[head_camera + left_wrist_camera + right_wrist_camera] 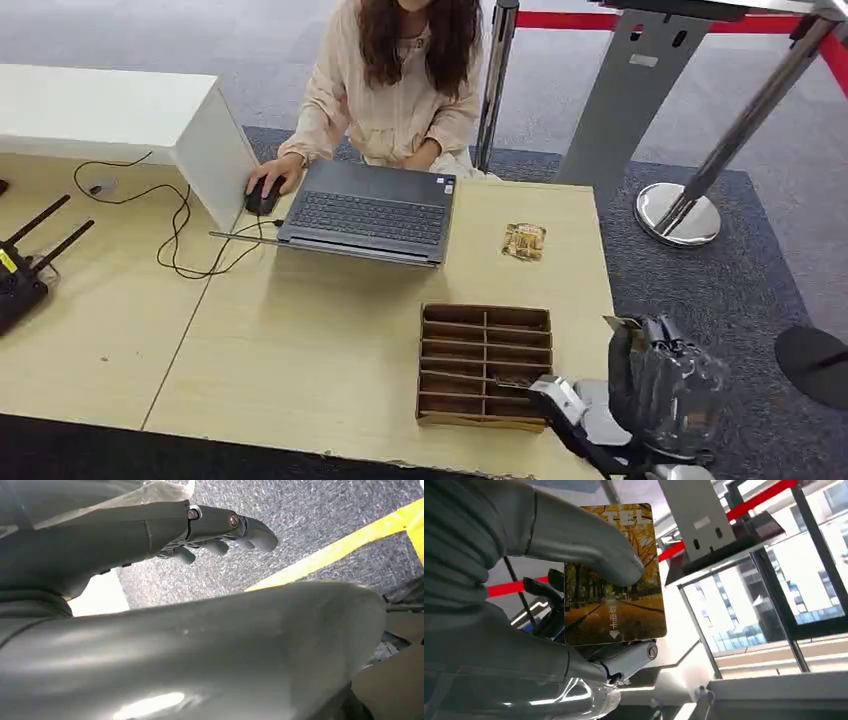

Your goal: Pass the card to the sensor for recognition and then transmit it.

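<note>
- Left of the laptop, on the bench, a white box stands, with black cables looping beside it and a black device with antennas further left.
- Behind the laptop a person sits, one hand on a black mouse just left of it.
- Right of the laptop lies another small gold card; nearer the robot from it sits a brown cardboard divider tray.
- Well right of the laptop, the right hand is clamped on the card, thumb pressed on its autumn-tree face, held upright.
- Seen at its own wrist, the left hand hangs over grey carpet, fingers slightly curled and apart, holding nothing.
</note>
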Robot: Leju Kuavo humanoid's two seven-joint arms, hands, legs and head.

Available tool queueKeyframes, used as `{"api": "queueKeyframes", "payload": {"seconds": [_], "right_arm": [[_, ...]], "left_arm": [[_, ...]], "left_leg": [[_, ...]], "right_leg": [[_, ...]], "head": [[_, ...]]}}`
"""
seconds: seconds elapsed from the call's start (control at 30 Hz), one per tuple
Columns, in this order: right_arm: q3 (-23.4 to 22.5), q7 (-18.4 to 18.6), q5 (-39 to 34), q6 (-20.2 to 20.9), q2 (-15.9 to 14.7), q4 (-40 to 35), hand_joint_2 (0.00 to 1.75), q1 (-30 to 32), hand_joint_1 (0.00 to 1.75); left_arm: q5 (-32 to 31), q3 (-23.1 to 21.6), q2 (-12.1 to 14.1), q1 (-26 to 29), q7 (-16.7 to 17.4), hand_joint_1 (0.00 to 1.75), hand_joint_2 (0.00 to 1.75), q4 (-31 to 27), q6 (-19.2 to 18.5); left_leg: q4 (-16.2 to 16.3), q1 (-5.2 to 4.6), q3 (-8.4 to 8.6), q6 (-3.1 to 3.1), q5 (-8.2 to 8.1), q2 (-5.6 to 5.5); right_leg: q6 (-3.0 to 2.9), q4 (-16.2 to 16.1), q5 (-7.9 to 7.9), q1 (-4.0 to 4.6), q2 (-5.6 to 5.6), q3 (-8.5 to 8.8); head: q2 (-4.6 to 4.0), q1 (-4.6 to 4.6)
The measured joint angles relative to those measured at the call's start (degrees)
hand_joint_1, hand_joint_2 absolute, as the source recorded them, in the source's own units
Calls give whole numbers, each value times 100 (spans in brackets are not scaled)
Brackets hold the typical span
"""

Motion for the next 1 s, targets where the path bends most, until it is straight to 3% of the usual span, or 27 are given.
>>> {"api": "queueKeyframes", "payload": {"seconds": [0.17, 0.33, 0.77, 1.0], "right_arm": [[-33, -39, -155, -7, 13, 282, 175, 116, 175], [-224, -184, -266, -13, 92, 495, 175, 182, 175], [-830, -494, -550, -22, 420, 1038, 175, 386, 175], [-1301, -984, -883, -24, 754, 1423, 175, 509, 175]], "left_arm": [[4, 0, 0, 1, -4, 0, 0, 0, 2], [2, 0, -2, 3, -288, 0, 0, 0, 164], [2, 0, -9, 10, -308, 0, 0, 0, 183], [4, 0, -17, 10, -280, 0, 0, 0, 214]], "left_leg": [[0, 0, 0, 0, 0, 0], [0, 0, 2, 0, 0, 0], [0, 0, 3, 0, 0, 0], [0, 0, 4, 0, 0, 0]], "right_leg": [[0, 0, 0, 0, 0, 0], [0, 0, 0, 0, 0, 1], [0, 0, 0, 0, 0, 1], [0, 0, 0, 0, 0, 1]], "head": [[0, 0], [0, -2], [0, 0], [0, 0]]}}
